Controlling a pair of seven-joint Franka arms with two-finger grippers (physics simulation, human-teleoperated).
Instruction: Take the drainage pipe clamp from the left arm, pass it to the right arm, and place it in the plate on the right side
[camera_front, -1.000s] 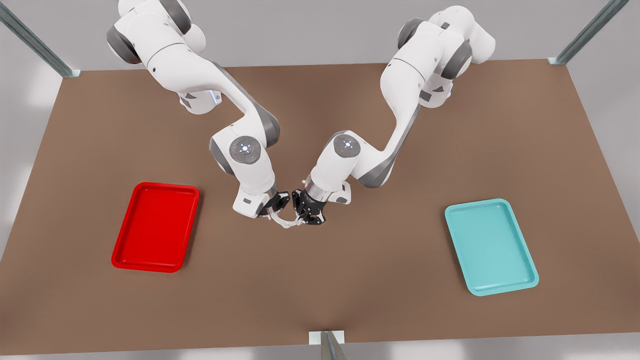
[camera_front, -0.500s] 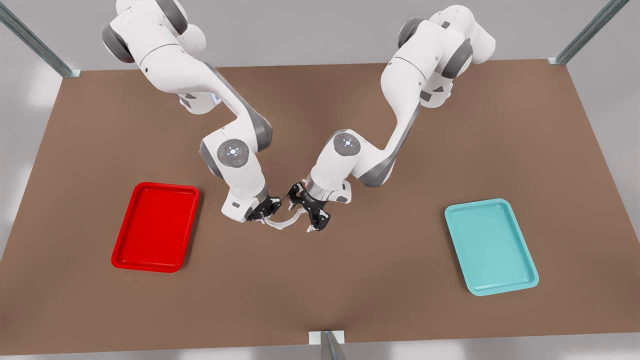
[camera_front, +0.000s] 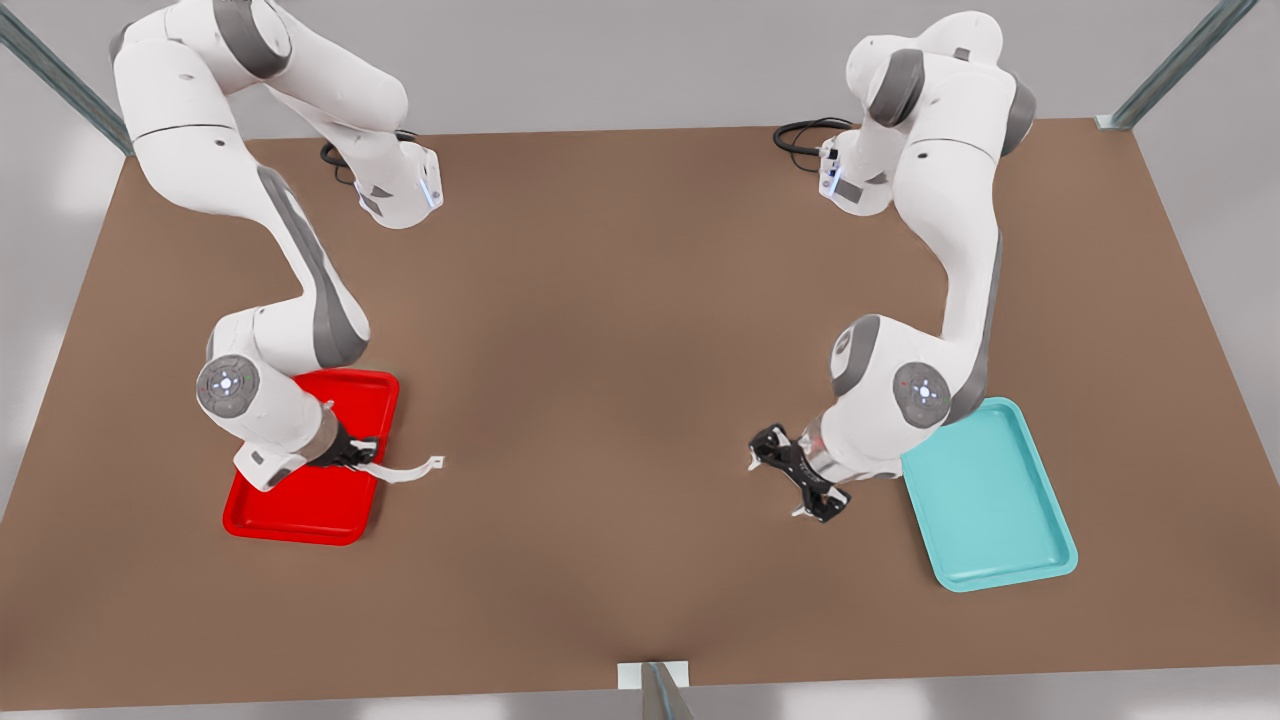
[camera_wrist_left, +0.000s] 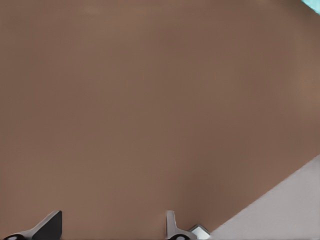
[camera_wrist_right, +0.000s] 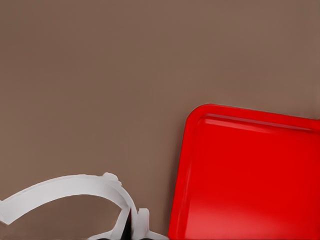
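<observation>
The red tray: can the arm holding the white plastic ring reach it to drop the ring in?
Probably yes. The right gripper, shut on the white plastic half-ring clamp, is already above the glossy red rectangular tray; nothing blocks it. The clamp overhangs the rim. The left gripper waits, open.

Red plate (camera_front: 300, 500), white clamp (camera_front: 405, 470), teal tray (camera_front: 985, 500).

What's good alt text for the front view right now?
The right gripper, over the red plate's edge at the front view's left, holds the white drainage pipe clamp, which juts over the brown table. The left gripper hangs open beside a teal tray.
</observation>
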